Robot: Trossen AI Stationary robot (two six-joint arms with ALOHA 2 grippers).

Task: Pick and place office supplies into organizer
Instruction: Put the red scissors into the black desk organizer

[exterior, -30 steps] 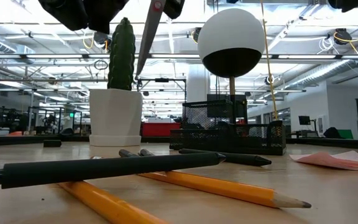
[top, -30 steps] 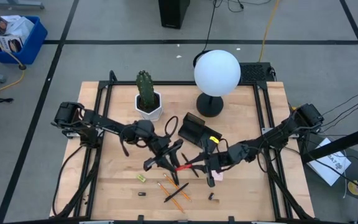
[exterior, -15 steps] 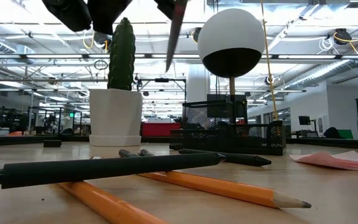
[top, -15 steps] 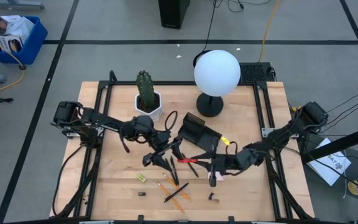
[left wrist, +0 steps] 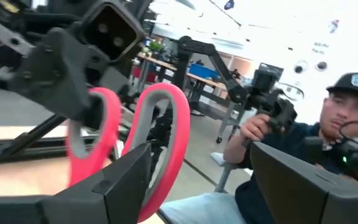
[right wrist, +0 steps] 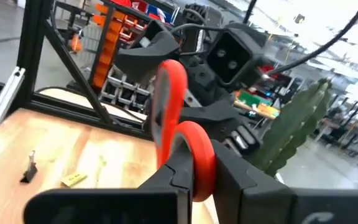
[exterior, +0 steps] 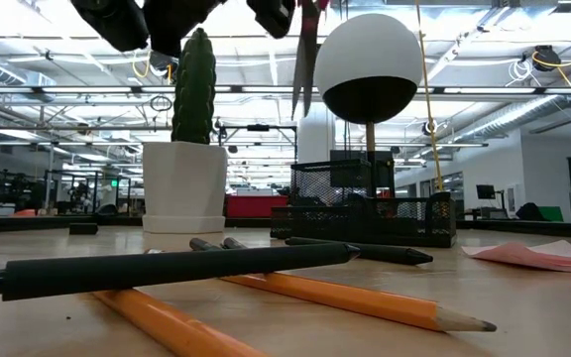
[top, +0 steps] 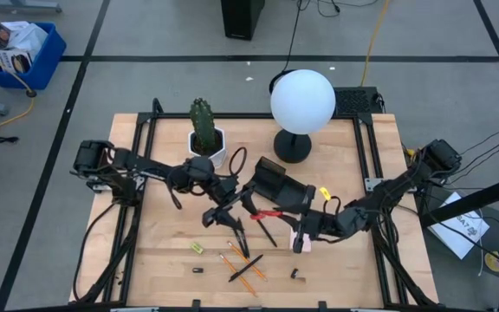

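Red-handled steel scissors (top: pixel 267 214) hang mid-frame in our right gripper (top: pixel 286 218), jaws clamped on them; our left gripper (top: pixel 236 208) jaws gape wide beside them.

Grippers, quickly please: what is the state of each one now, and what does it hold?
Left gripper: open, holding nothing; the scissors handles are just in front of it.
Right gripper: closed on the scissors' red handle.

From overhead we look straight down on the whole desk (top: pixel 163 260), from desk level we look across it close behind the pencils (exterior: pixel 355 297), and both wrist cameras sit tight against the red-handled scissors (left wrist: pixel 166 137), which both views share.
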